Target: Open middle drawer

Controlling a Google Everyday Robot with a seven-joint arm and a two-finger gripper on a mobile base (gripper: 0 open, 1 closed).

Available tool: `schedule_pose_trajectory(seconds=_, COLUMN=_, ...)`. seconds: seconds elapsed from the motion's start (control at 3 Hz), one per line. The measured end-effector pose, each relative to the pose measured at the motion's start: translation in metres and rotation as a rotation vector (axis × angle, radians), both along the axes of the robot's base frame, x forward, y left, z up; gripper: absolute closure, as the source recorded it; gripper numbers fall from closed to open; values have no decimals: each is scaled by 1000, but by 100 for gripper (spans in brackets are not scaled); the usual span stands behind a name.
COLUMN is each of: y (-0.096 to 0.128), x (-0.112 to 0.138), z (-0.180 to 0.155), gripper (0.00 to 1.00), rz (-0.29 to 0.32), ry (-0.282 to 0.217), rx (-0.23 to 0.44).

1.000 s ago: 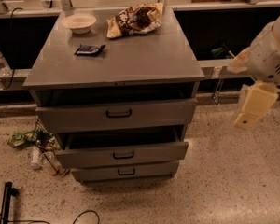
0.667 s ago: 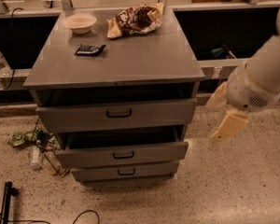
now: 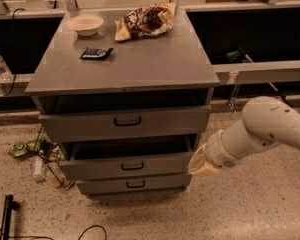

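The grey metal cabinet (image 3: 125, 69) has three drawers. The middle drawer (image 3: 95, 168) has a medium-height front with a small black bar handle (image 3: 132, 166), and it stands pulled out a little, showing a dark gap above its front. The top drawer (image 3: 125, 123), with the tallest front, is also slightly out. The slim bottom drawer (image 3: 132, 184) is shut. My gripper (image 3: 199, 166) is at the end of the white arm (image 3: 262, 129) reaching in from the right. Its cream-coloured tip is at the right end of the middle drawer's front.
On the cabinet top lie a white bowl (image 3: 85, 24), a crumpled snack bag (image 3: 145, 20) and a small dark packet (image 3: 96, 53). Litter and bottles (image 3: 42, 159) lie on the floor at the cabinet's left. A black pole (image 3: 7, 216) and a cable are at bottom left.
My arm has swung down and to the left, from beside the cabinet's upper right to the right end of the middle drawer's front. The drawers have not visibly moved.
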State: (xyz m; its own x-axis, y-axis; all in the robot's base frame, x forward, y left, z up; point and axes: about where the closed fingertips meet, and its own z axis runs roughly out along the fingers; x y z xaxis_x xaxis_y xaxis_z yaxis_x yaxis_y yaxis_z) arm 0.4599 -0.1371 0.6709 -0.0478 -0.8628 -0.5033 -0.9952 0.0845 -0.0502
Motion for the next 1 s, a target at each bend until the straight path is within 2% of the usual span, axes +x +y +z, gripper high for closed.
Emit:
schedule_pose_trajectory(seconds=0.33, y=21, x=24, z=-35, gripper=79, rz=10, ry=-76, rx=27)
schedule_pose_trajectory(seconds=1.0, y=23, x=29, z=-36, gripper=32, rz=0, ry=-92, rx=31)
